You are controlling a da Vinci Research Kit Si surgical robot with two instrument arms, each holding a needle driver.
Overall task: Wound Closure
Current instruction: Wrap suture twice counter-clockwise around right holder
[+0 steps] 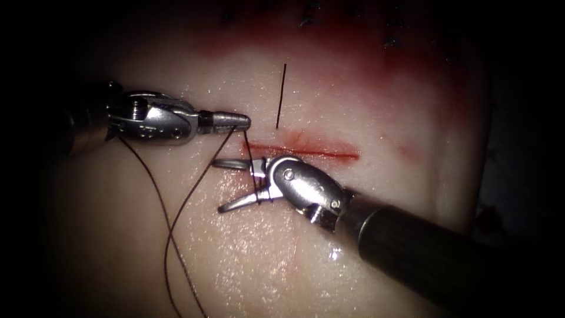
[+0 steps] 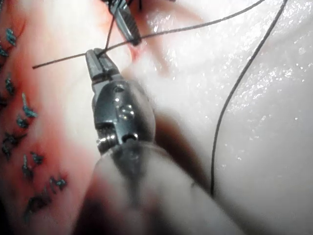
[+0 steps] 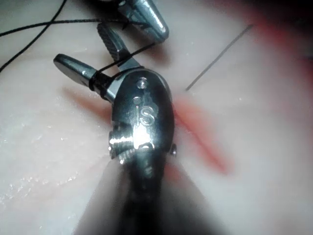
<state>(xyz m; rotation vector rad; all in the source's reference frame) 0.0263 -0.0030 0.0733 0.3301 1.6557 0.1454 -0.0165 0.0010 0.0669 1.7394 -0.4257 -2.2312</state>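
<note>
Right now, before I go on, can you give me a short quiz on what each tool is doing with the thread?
1. True or false: the left tool is shut on the thread.
2. How do the jaws of the right tool stand?
A. shut on the thread
B. open, with thread looped round them
C. shut on the loose end
3. Fill in: in the endoscope view, the loose end stands on the tissue near the ____ end of the cut.

Key: 1 true; 2 B; 3 left.
</note>
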